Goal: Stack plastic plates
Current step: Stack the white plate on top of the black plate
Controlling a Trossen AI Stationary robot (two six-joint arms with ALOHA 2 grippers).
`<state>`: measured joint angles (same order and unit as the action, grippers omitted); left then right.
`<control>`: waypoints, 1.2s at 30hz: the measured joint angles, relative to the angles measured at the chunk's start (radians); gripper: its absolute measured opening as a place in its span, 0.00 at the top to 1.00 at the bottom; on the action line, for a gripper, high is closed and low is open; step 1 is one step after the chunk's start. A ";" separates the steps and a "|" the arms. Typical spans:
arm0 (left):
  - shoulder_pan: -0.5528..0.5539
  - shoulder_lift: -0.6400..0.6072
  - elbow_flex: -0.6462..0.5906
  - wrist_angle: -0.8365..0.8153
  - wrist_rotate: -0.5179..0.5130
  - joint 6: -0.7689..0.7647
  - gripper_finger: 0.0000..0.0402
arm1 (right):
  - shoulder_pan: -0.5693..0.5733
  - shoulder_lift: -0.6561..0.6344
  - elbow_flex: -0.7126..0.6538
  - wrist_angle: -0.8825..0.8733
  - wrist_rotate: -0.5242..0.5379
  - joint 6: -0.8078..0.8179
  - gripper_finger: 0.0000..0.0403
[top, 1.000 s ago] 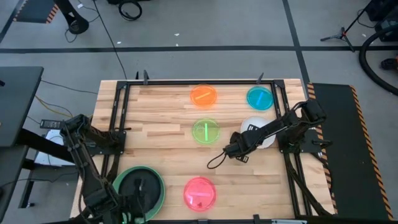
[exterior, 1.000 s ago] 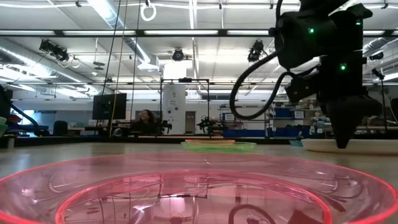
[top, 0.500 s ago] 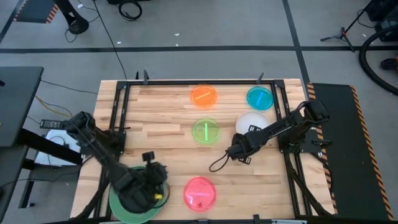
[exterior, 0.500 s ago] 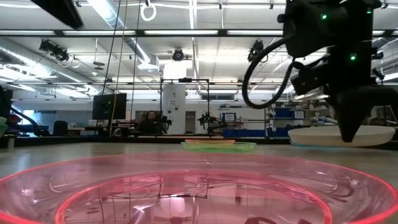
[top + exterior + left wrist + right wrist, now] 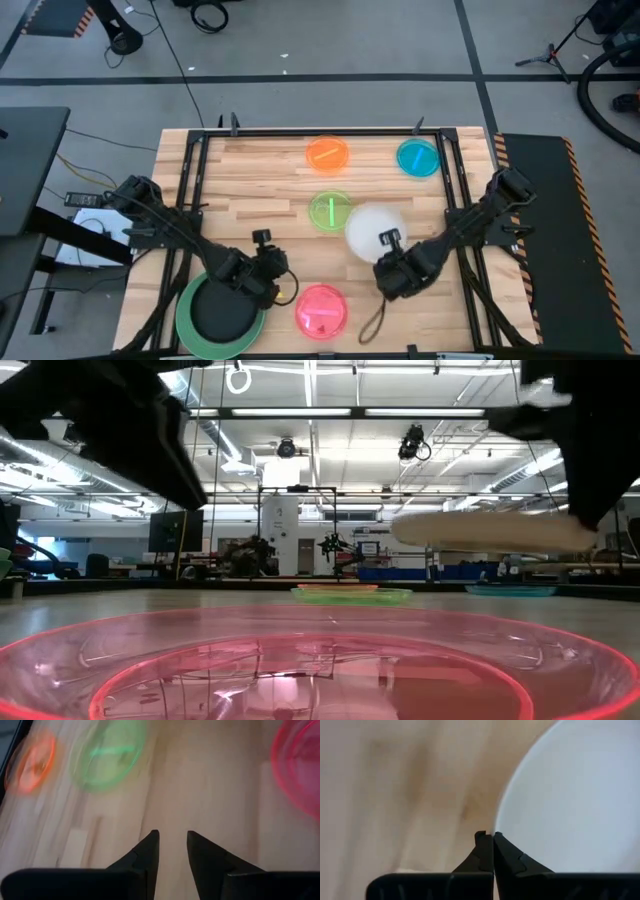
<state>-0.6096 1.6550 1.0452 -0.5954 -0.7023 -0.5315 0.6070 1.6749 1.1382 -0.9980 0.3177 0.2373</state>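
White plate [image 5: 374, 228], rim pinched by right gripper [image 5: 388, 241], overlaps lime plate [image 5: 329, 211].

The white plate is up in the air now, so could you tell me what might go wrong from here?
1. The right hand pinches only the rim of the white plate, so the plate could tip or slip out.
2. Carried toward the black plate on the green plate, it passes over the pink plate and could clip it.
3. The left hand hovers beside that stack, so the arms may collide.
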 joint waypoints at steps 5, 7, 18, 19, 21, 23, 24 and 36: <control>0.029 0.000 -0.004 0.160 0.000 0.170 0.72 | 0.023 0.000 0.068 0.053 -0.052 -0.107 0.99; 0.044 0.000 -0.004 0.206 0.000 0.237 0.69 | 0.019 0.000 0.076 0.085 -0.095 -0.109 0.99; 0.165 0.023 -0.006 0.354 0.145 0.475 0.27 | -0.020 0.003 0.071 0.119 -0.160 -0.138 0.99; 0.169 0.036 -0.004 0.422 0.144 0.527 0.24 | -0.025 0.003 0.071 0.127 -0.158 -0.149 0.99; 0.174 0.055 -0.004 0.506 0.149 0.636 0.22 | -0.042 0.003 0.071 0.157 -0.159 -0.182 0.99; 0.175 0.083 -0.004 0.614 0.162 0.738 0.21 | -0.061 0.005 0.070 0.188 -0.163 -0.209 0.99; 0.175 0.097 -0.004 0.640 0.165 0.785 0.21 | -0.072 0.007 0.070 0.202 -0.169 -0.224 0.99; 0.168 0.215 -0.004 0.677 0.180 0.827 0.23 | -0.113 0.008 0.070 0.326 -0.246 -0.301 0.99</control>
<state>-0.4420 1.8698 1.0412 0.0820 -0.5219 0.2954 0.4942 1.6829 1.2079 -0.6720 0.0719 -0.0638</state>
